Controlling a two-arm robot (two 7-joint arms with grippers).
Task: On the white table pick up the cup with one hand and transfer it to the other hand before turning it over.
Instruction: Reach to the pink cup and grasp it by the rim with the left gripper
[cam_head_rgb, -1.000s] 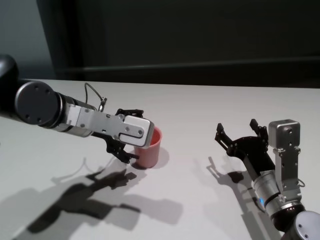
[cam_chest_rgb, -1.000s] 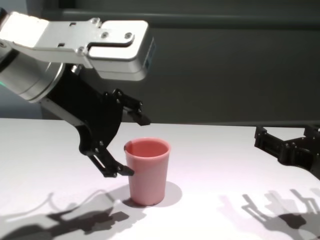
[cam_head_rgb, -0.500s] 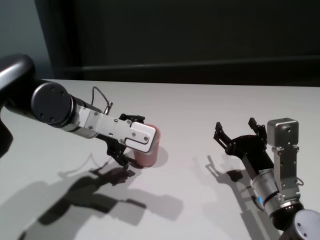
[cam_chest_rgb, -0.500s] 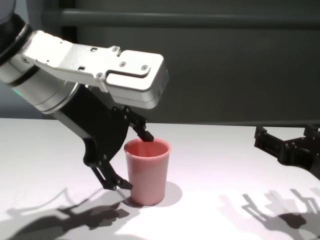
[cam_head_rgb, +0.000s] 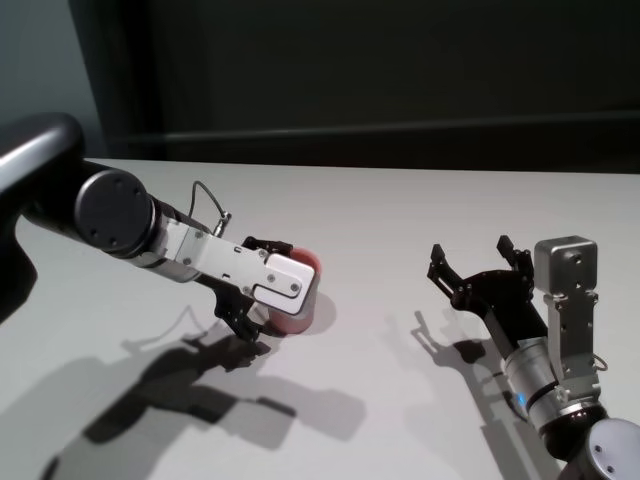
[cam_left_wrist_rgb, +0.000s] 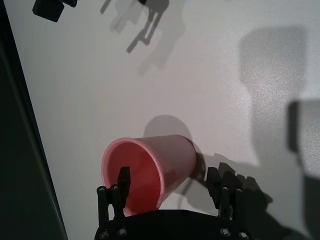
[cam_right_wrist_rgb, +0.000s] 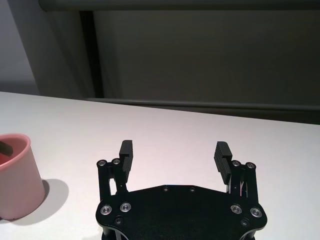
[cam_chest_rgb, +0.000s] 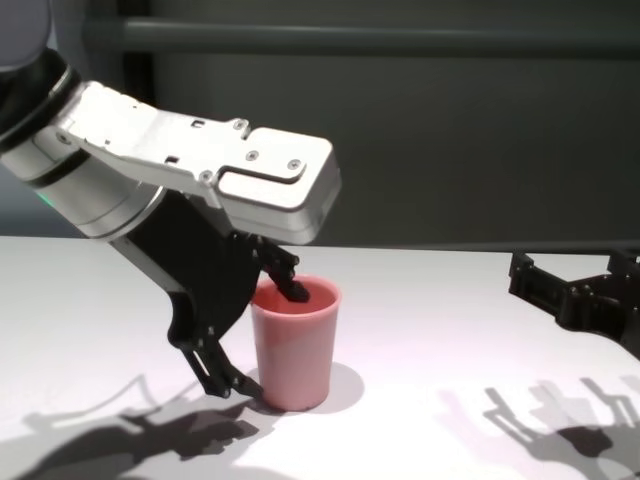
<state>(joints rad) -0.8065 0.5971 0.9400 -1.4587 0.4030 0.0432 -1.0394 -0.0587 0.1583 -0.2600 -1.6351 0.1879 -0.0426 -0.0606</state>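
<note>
Left gripper (cam_chest_rgb: 262, 335) spread wide, straddling the near wall of the pink cup (cam_chest_rgb: 293, 345): one finger inside the rim, one outside, low by the base. Cup upright on the white table (cam_head_rgb: 400, 215), not gripped. Right gripper (cam_head_rgb: 478, 268) parked open, well apart. Risk: uneven closing may tip or shove the light cup.

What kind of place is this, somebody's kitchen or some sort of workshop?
Probably a robot test lab, not a kitchen. A bare white table holds only one pink cup, two robot arms work over it, and behind stands a plain dark wall with no household things.
</note>
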